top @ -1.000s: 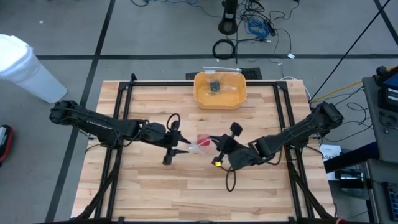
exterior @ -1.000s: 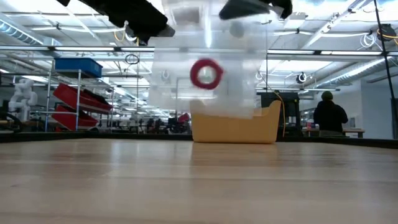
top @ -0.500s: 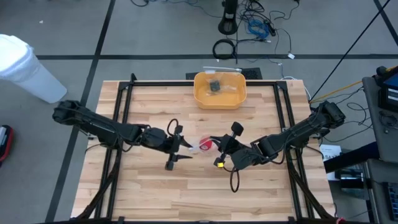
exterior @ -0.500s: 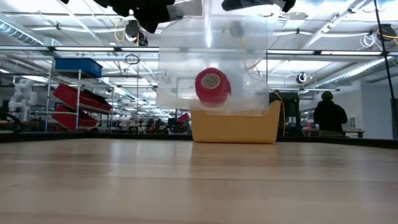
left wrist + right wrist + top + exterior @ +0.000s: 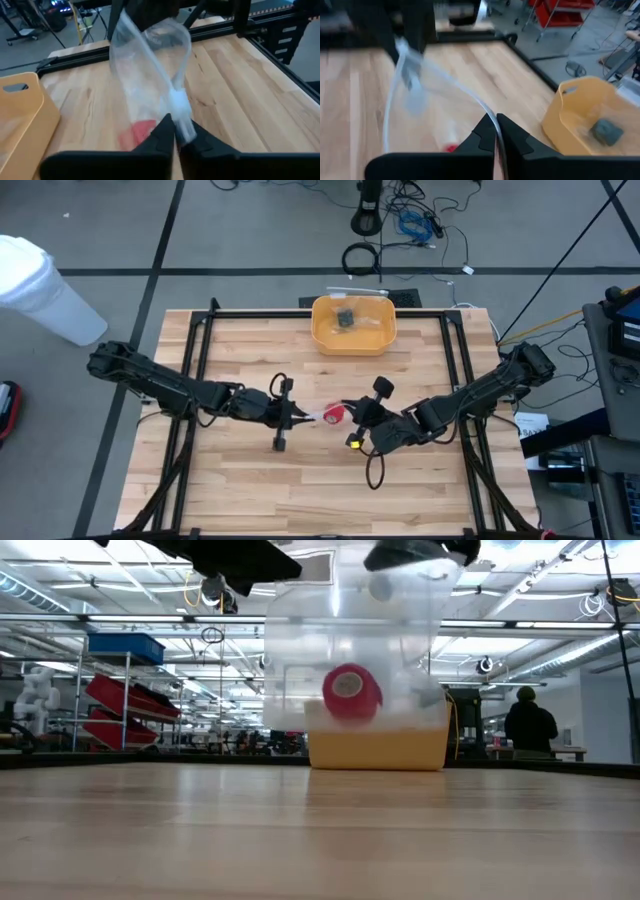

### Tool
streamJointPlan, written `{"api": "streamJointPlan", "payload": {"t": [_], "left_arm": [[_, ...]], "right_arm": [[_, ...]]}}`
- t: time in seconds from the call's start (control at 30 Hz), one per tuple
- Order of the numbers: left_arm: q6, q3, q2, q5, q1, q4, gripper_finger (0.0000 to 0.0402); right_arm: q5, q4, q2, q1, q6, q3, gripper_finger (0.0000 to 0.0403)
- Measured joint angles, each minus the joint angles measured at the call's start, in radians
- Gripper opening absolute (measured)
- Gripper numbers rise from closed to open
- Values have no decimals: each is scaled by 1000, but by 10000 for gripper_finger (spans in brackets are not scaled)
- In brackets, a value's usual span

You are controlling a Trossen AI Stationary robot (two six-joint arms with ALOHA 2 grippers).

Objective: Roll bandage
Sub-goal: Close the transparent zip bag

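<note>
The bandage [image 5: 350, 693] is a small red roll lying low inside a clear plastic bag [image 5: 345, 650] that hangs over the middle of the table. In the high view the bandage [image 5: 335, 414] shows between the two grippers. My left gripper [image 5: 294, 417] is shut on the bag's left edge, my right gripper [image 5: 350, 412] on its right edge. The bandage [image 5: 140, 131] also shows through the film in the left wrist view. My left gripper pinches the bag's upper edge [image 5: 179, 111] between its two fingers, coming nearly level from the table's left. The bag hangs below, clear of the table. One layer or several, I cannot tell. My right gripper pinches the bag's opposite edge [image 5: 492, 114] between its two fingers, coming nearly level from the table's right. The film runs in a slack curve away from the fingers, and the bag hangs clear of the table.
A yellow bin [image 5: 354, 323] with a small dark object in it stands at the table's far edge. A black frame [image 5: 200, 330] runs along the table's sides. The wooden tabletop [image 5: 300, 490] lies bare toward the near edge.
My left gripper has gone toward the table's right, up to the bag, and has shut on its edge. The bag has swung a little, and the red roll inside has sunk lower and turned.
</note>
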Motion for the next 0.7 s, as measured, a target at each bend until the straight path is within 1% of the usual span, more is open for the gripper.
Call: {"api": "streamJointPlan", "payload": {"t": [0.03, 0.13, 0.23, 0.37, 0.47, 0.53, 0.63, 0.7], "left_arm": [[4, 0, 0, -2, -3, 0, 12], [4, 0, 0, -2, -14, -10, 5], [3, 0, 0, -2, -15, -39, 3], [2, 0, 0, 22, -12, -91, 2], [0, 0, 0, 62, -12, -119, 2], [-7, 0, 0, 64, -13, -133, 1], [-7, 0, 0, 65, -16, -127, 1], [-8, 4, 0, 65, -16, -128, 1]], "right_arm": [[-4, -27, 0, 0, 15, 0, 0], [-74, -105, 0, -2, 18, 0, 0], [-135, -107, 1, -2, -19, 0, 2], [-152, -24, 1, 23, -115, 0, 24], [-155, 49, 1, 45, -133, 10, 47], [-158, 103, 1, 61, -163, 27, 63], [-199, 218, 24, 62, -279, 29, 89], [-206, 284, 73, 43, -353, 29, 110]]}}
